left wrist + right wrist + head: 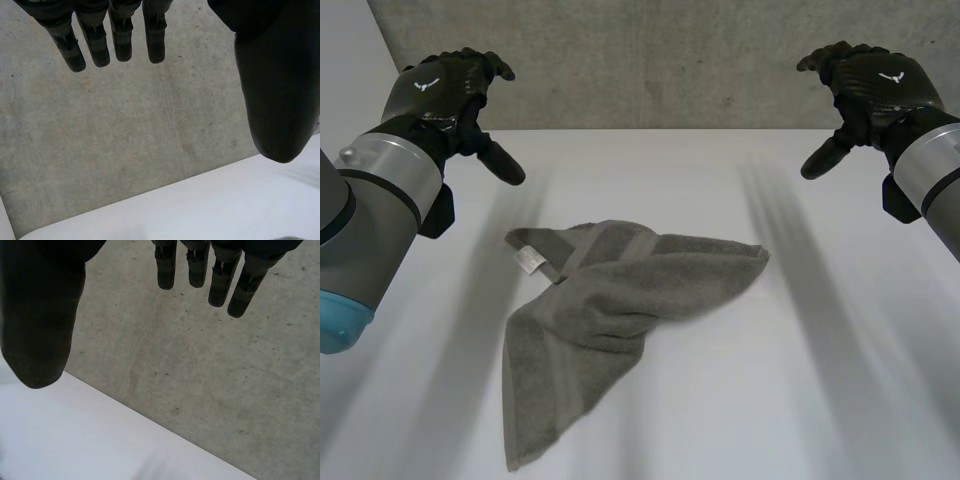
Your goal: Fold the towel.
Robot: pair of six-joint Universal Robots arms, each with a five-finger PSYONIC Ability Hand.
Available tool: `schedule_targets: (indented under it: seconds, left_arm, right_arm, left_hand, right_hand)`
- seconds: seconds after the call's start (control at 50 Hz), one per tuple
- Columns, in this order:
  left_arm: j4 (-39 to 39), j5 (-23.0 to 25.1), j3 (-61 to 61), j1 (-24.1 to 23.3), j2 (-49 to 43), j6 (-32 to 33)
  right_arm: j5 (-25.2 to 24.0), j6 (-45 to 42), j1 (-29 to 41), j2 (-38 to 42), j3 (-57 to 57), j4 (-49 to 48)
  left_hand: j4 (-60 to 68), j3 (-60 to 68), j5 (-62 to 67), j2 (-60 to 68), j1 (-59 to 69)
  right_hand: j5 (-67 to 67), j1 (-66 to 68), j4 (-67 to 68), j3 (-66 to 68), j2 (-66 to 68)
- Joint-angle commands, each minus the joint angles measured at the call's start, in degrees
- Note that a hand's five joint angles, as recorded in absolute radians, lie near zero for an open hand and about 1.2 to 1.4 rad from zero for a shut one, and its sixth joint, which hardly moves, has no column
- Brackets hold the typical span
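A grey towel [620, 300] lies crumpled on the white table [820, 380], roughly midway between the two arms and touched by neither hand. Its cloth is a soft, looped terry, with a flatter woven band [610, 245] running across the far fold. The outline is uneven. One long flap stretches toward the near edge of the table on the robot's left side. Another layer lies folded over it and tapers to a blunt point on the right. A small white label [528, 260] sticks out at the towel's far left corner.

The left hand [450, 85] hangs in the air above the far left part of the table, well apart from the towel. It is black and matte, with ribbed segments along the fingers. Its fingers [96, 40] are straight and slightly spread, the thumb [272, 100] stands off to one side, and nothing lies between them. The right hand [870, 85] hangs above the far right part of the table in a mirrored pose. Its fingers [222, 280] are likewise straight and apart, its thumb [40, 330] is held wide, and it grips nothing.

Behind the table stands a rough grey concrete wall [670, 60], speckled and faintly streaked. The table top is smooth and plain.
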Motion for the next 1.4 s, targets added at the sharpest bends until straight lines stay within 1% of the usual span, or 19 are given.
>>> schedule_targets:
  seconds: [0.02, 0.06, 0.14, 0.34, 0.44, 0.58, 0.6, 0.62, 0.66, 0.68, 0.72, 0.76, 0.9, 0.94, 1.0, 1.12, 1.2, 1.28, 1.4]
  left_arm:
    - [1.2, 1.5, -0.9, -0.5, -1.1, 0.1]
    - [2.4, 5.1, -1.0, -0.5, -4.8, 0.9]
    - [2.7, 8.7, -0.8, -0.7, -8.7, 2.8]
    - [6.3, 11.7, 6.4, -1.2, -23.8, 9.4]
    - [8.3, 12.0, 11.3, -1.5, -30.2, 9.8]
    - [8.3, 12.6, 16.8, -2.2, -35.5, 12.3]
    - [8.2, 13.2, 17.3, -2.3, -36.2, 13.1]
    - [8.2, 14.6, 17.4, -2.4, -36.4, 13.7]
    - [8.2, 16.2, 17.4, -2.6, -36.5, 13.8]
    - [8.2, 16.2, 17.4, -2.6, -36.5, 13.8]
    - [8.1, 19.6, 16.9, -3.2, -36.6, 13.9]
    - [8.0, 20.8, 16.8, -3.4, -36.6, 13.9]
    - [7.8, 22.4, 16.8, -3.4, -37.0, 14.1]
    - [7.8, 22.5, 16.9, -3.4, -37.1, 14.2]
    - [7.6, 22.7, 16.9, -3.4, -37.4, 14.7]
    - [7.1, 22.6, 16.8, -3.4, -37.7, 18.1]
    - [6.2, 22.6, 16.2, -3.7, -37.2, 20.7]
    - [6.2, 22.7, 15.3, -3.8, -36.9, 21.0]
    - [5.9, 24.2, 15.1, -3.8, -37.3, 21.1]
  right_arm:
    - [-6.5, -3.1, 0.2, 2.4, -0.1, 0.8]
    - [-11.9, -6.9, 0.1, 6.1, -0.1, 2.6]
    - [-13.5, -10.7, 0.4, 9.7, -0.2, 3.7]
    - [-9.4, -12.0, 0.8, 21.8, -1.8, 1.6]
    - [-5.6, -5.7, 2.6, 26.6, -1.8, -4.4]
    - [-5.8, -3.3, 4.4, 29.9, -1.9, -6.3]
    - [-6.2, -3.4, 5.0, 30.4, -1.9, -6.3]
    - [-6.2, -3.4, 5.1, 30.4, -1.9, -6.3]
    - [-6.7, -3.4, 6.3, 30.2, -1.9, -6.1]
    - [-6.7, -3.4, 6.3, 30.2, -1.9, -6.1]
    - [-7.6, -3.4, 6.5, 28.7, -1.6, -6.0]
    - [-8.3, -3.4, 6.5, 27.3, -1.3, -6.1]
    - [-11.3, -3.4, 5.7, 22.7, 0.4, -5.7]
    - [-12.0, -3.5, 5.7, 22.2, 0.6, -5.5]
    - [-13.2, -3.7, 5.6, 21.5, 1.1, -5.1]
    - [-16.3, -6.9, 5.4, 20.4, 1.2, 0.4]
    - [-17.7, -10.5, 5.2, 18.1, 1.7, 3.1]
    - [-17.9, -12.0, 5.2, 17.3, 2.1, 3.3]
    - [-18.0, -12.4, 5.3, 17.1, 2.0, 3.3]
  left_hand:
    - [-3.4, -3.0, -2.2, -3.5, -4.3]
    - [-3.4, -3.0, -2.2, -3.5, -4.3]
    - [-3.4, -3.0, -2.2, -3.5, -4.3]
    - [-3.4, -3.0, -2.2, -3.5, -4.3]
    - [-3.4, -3.0, -1.9, -3.2, -3.9]
    - [-3.4, -3.0, -0.9, -2.2, -2.9]
    - [-3.4, -3.0, -0.5, -1.8, -2.6]
    - [-3.4, -3.0, 0.0, -1.3, -2.1]
    - [-3.4, -3.0, 0.3, -1.0, -1.7]
    - [-3.4, -3.0, 0.3, -1.0, -1.7]
    - [-3.4, -3.0, 2.1, 0.8, 0.1]
    - [-3.4, -3.0, 2.8, 1.5, 0.8]
    - [-3.4, -3.0, 14.1, 12.8, 12.1]
    - [-3.4, -3.0, 25.5, 24.2, 23.4]
    - [-3.4, -3.0, 31.6, 30.3, 29.5]
    - [-3.4, -3.0, 33.1, 31.8, 31.1]
    - [-3.4, -3.0, 19.4, 18.1, 17.3]
    - [-3.4, -3.0, 19.3, 18.0, 17.3]
    - [-3.4, -3.0, 31.6, 30.3, 29.5]
  right_hand:
    - [-3.6, -4.0, -4.4, -2.5, -4.5]
    - [-3.6, -4.0, -4.4, -2.5, -4.5]
    - [-3.6, -4.0, -4.4, -2.5, -4.5]
    - [-3.6, -4.0, -4.4, -2.5, -4.5]
    - [-3.6, -4.0, -4.4, -2.5, -4.5]
    - [-3.6, -4.0, -4.4, -2.5, -4.5]
    - [3.6, 3.2, -4.4, -2.5, 2.7]
    - [3.8, 3.3, -4.4, -2.5, 2.8]
    - [34.4, 34.0, -4.4, -2.5, 33.4]
    - [34.5, 34.1, -4.4, -2.5, 33.6]
    - [59.7, 59.2, -4.4, -2.5, 58.7]
    - [66.4, 65.9, -4.4, -2.5, 65.4]
    - [66.4, 66.0, -4.4, -2.5, 65.5]
    - [66.4, 66.0, -4.4, -2.5, 65.5]
    - [66.4, 66.0, -4.4, -2.5, 65.5]
    - [66.4, 66.0, -4.4, -2.5, 65.5]
    - [66.4, 66.0, -4.4, -2.5, 65.5]
    - [66.4, 66.0, -4.4, -2.5, 65.5]
    - [66.4, 66.0, -4.4, -2.5, 65.5]
